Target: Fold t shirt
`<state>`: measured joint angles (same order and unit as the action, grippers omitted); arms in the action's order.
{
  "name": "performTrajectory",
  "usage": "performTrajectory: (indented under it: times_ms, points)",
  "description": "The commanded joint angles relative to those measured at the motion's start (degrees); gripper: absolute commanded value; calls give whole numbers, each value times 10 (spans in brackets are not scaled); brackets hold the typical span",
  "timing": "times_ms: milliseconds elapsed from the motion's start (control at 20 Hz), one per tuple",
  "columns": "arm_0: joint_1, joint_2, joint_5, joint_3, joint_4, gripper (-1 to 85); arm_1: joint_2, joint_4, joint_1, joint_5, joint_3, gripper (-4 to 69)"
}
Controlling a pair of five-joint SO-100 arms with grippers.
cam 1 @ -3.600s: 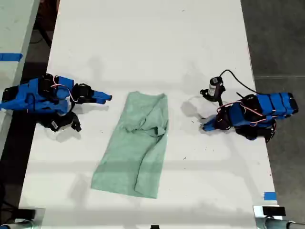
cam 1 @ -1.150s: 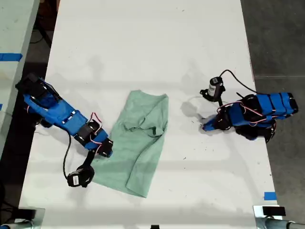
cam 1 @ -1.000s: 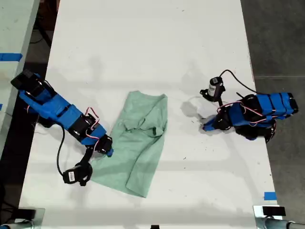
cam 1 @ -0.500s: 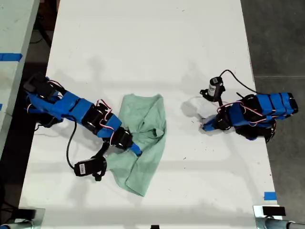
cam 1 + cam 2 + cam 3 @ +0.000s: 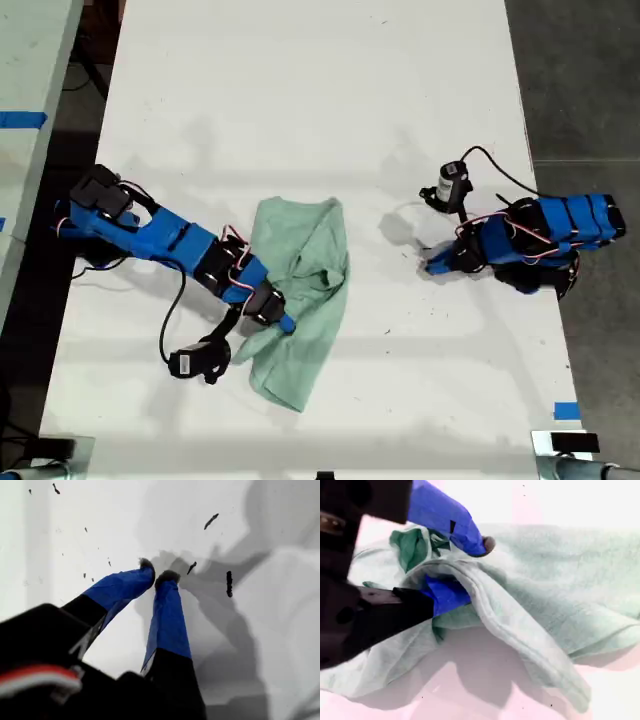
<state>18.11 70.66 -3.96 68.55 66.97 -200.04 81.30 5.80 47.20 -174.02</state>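
- My second gripper [image 5: 465, 565] has a fold of the t shirt [image 5: 545, 595] between its two blue fingers [image 5: 445, 512], and it is pinching the cloth.
- In the exterior view, my second gripper [image 5: 278, 320] sits on the edge of the t shirt [image 5: 305, 290] that faces the exterior view's left.
- The t shirt is pale green and bunched up, lying in the middle of the white table [image 5: 310, 100].
- My first gripper [image 5: 156, 576] has its two tips almost touching, with nothing between them. It points down at the bare table [image 5: 100, 520].
- In the exterior view, my first gripper [image 5: 430, 265] rests at the exterior view's right, well apart from the t shirt.
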Motion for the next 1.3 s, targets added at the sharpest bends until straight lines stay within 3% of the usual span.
performTrajectory:
  times_ms: [0, 150, 350, 600, 750, 900, 1100, 1250]
  points:
    - [18, -4, 4, -108, 3, 156, -6, -19, 4, 6, -29, 41]
    - [16, -5, 39, -109, 4, 170, -6, -19, 4, 6, -29, 41]
    - [38, 25, 55, -109, 24, 32, -6, -19, 4, 6, -29, 41]
    - [128, 114, 189, -91, 132, 204, -6, -19, 4, 6, -29, 41]
    - [171, 157, 241, -73, 144, 211, -6, -19, 4, 6, -29, 41]
    - [185, 167, 251, -78, 127, 154, -6, -19, 4, 6, -29, 41]
    - [181, 136, 248, -71, 133, 225, -6, -19, 4, 6, -29, 41]
    - [185, 164, 290, 28, 143, 255, -6, -19, 4, 6, -29, 41]
